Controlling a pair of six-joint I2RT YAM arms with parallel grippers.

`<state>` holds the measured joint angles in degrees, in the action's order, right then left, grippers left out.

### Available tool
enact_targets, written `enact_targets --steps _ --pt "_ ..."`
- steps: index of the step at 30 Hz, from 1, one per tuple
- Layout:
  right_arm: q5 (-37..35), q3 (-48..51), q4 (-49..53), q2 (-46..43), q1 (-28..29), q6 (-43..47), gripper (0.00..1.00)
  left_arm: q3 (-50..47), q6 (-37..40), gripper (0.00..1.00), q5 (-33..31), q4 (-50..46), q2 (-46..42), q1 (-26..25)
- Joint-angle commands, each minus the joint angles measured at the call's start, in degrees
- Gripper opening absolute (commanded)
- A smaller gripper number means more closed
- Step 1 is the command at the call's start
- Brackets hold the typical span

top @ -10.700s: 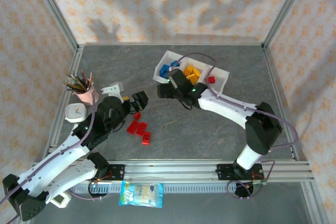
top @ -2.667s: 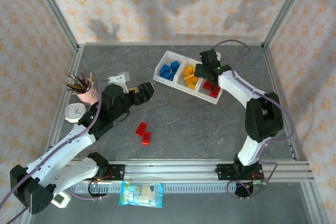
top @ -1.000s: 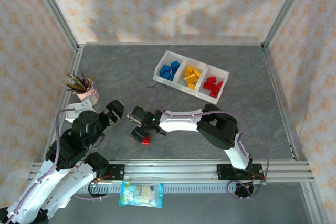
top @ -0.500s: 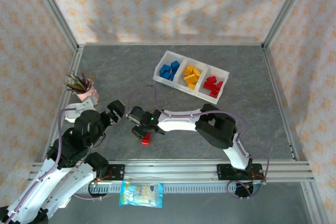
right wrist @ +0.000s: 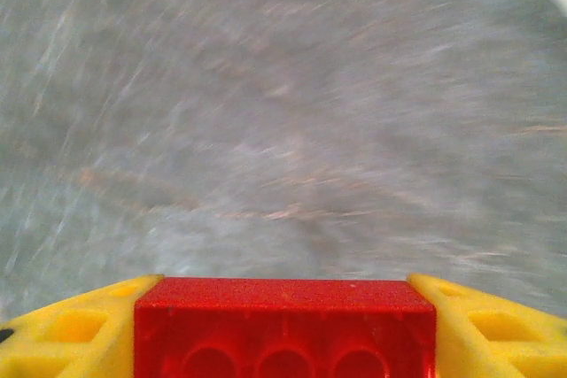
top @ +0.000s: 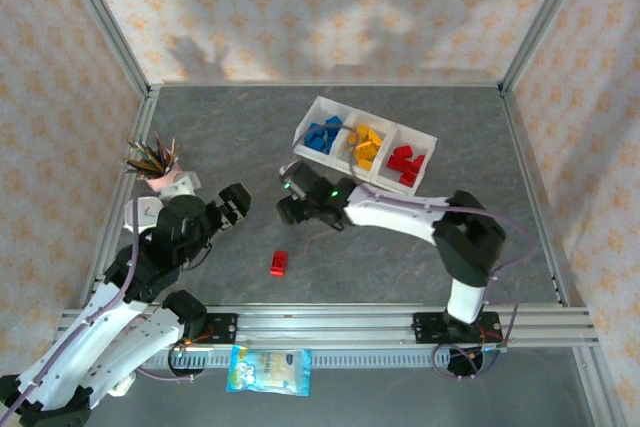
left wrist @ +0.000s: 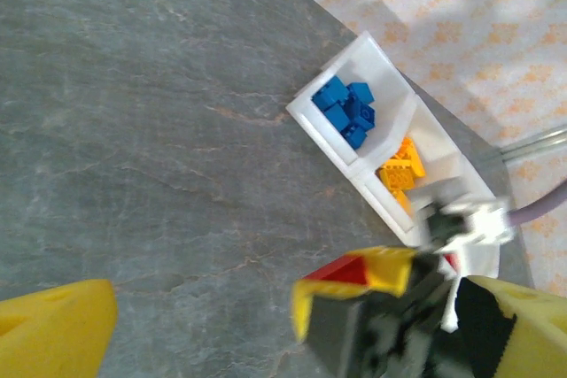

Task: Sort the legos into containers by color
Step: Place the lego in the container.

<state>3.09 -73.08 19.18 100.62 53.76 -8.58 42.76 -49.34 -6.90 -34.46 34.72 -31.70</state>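
Right gripper (top: 290,209) clenched on red brick (right wrist: 283,329), centre frame; jolt during carry to tray (top: 306,125), upper centre, risked slip, misdrop.

Matt stone-look table (top: 200,127), smooth plastic red lego (right wrist: 283,325), transl. plastic tray (left wrist: 369,181)

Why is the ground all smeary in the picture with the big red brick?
Right wrist view: the table is streaked, likely motion blur, while the red lego between the yellow fingers is sharp. Left wrist view: the near yellow finger is soft and out of focus, but the tray is crisp.
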Motion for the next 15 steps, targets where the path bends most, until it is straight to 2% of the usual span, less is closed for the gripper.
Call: enact_targets --steps 1,8,15 --pt "-3.6 3.1 2.4 -5.7 -6.0 -4.1 0.63 2.7 3.6 0.99 3.6 7.9 3.6 0.5" --pt "-8.8 4.6 4.8 -10.5 -20.3 -5.7 0.63 4.4 6.3 0.99 10.9 19.2 14.5 -0.2" --pt "-8.8 5.2 2.3 -9.1 -32.0 -7.2 0.63 5.4 7.9 0.99 11.1 26.6 22.7 -3.3"
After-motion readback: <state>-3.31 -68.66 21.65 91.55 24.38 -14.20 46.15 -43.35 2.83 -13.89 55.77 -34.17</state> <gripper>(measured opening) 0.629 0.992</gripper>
